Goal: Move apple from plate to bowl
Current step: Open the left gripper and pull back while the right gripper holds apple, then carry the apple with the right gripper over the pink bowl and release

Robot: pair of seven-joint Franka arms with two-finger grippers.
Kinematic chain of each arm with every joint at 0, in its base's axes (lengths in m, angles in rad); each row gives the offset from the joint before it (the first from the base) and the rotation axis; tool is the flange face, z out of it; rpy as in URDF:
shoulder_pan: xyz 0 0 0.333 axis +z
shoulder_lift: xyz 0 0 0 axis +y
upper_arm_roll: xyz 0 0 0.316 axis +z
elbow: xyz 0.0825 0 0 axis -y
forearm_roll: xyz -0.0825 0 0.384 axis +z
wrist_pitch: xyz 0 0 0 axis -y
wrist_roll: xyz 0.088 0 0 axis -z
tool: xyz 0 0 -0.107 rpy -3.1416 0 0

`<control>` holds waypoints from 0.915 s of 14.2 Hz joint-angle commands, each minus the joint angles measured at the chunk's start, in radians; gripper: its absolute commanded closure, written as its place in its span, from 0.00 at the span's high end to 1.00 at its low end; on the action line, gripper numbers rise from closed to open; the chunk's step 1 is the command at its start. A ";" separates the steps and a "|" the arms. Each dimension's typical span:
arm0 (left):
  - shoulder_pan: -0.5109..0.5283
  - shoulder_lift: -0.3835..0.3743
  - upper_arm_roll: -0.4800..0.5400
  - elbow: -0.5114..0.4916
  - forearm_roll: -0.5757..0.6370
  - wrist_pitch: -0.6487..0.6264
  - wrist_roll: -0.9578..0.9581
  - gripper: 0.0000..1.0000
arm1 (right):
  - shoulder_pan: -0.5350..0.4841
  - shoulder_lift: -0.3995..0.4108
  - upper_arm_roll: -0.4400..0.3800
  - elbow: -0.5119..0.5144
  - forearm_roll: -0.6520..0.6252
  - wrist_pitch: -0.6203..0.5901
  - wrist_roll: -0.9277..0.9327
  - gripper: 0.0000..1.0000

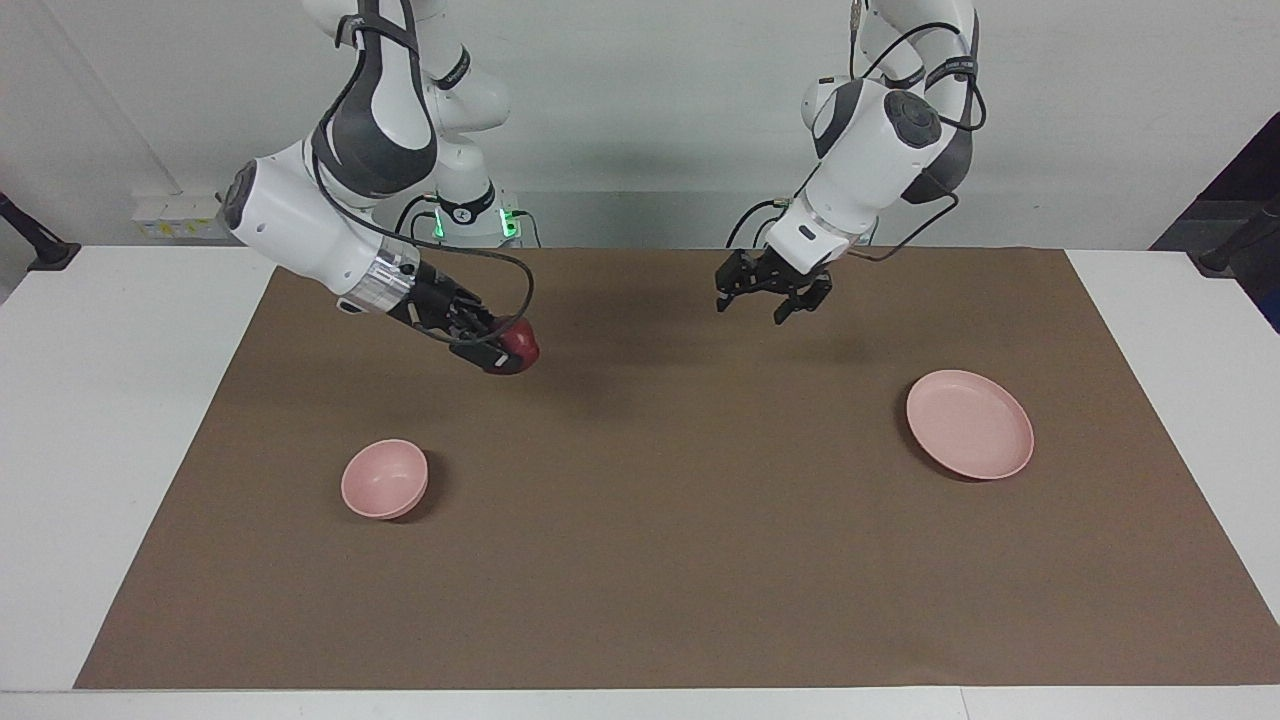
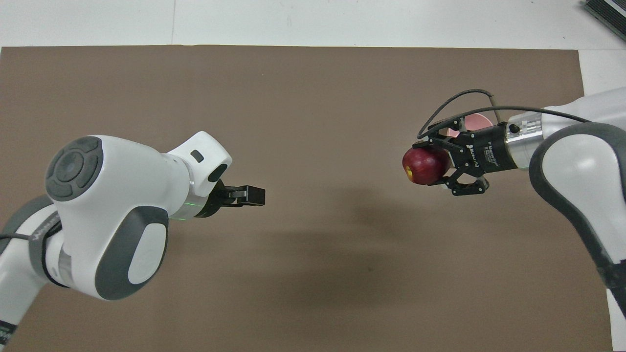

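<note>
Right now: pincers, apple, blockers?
Right pincer shut on apple, airborne, short of bowl. Left pincer open, moving. Plate bare. No blockers.

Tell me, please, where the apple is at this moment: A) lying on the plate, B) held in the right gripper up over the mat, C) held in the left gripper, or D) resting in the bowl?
B: the apple sits clamped in the right gripper above the brown mat, while the plate and the bowl both lie bare.
</note>
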 commanded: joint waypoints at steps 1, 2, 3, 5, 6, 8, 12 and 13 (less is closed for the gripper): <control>0.093 -0.022 -0.006 0.017 0.129 -0.042 0.132 1.00 | -0.047 0.028 0.006 0.020 -0.152 0.096 -0.066 0.00; 0.133 -0.022 -0.006 0.043 0.132 -0.047 0.198 1.00 | -0.050 0.033 0.006 0.017 -0.202 0.136 -0.091 0.00; 0.163 -0.021 -0.006 0.084 0.132 -0.065 0.238 1.00 | -0.053 0.036 0.006 0.013 -0.267 0.177 -0.108 0.00; 0.219 -0.007 -0.006 0.181 0.146 -0.131 0.275 1.00 | -0.072 0.059 0.006 0.011 -0.357 0.227 -0.154 0.00; 0.237 -0.004 -0.006 0.222 0.152 -0.161 0.286 1.00 | -0.082 0.082 0.006 0.011 -0.376 0.248 -0.195 0.00; 0.268 -0.008 -0.006 0.300 0.152 -0.224 0.291 1.00 | -0.102 0.128 0.005 0.006 -0.382 0.313 -0.290 0.00; 0.276 -0.017 0.006 0.345 0.151 -0.287 0.289 1.00 | -0.119 0.204 0.005 -0.007 -0.430 0.411 -0.327 0.00; 0.276 -0.017 0.007 0.344 0.151 -0.292 0.288 1.00 | -0.121 0.224 0.006 -0.013 -0.431 0.441 -0.338 0.00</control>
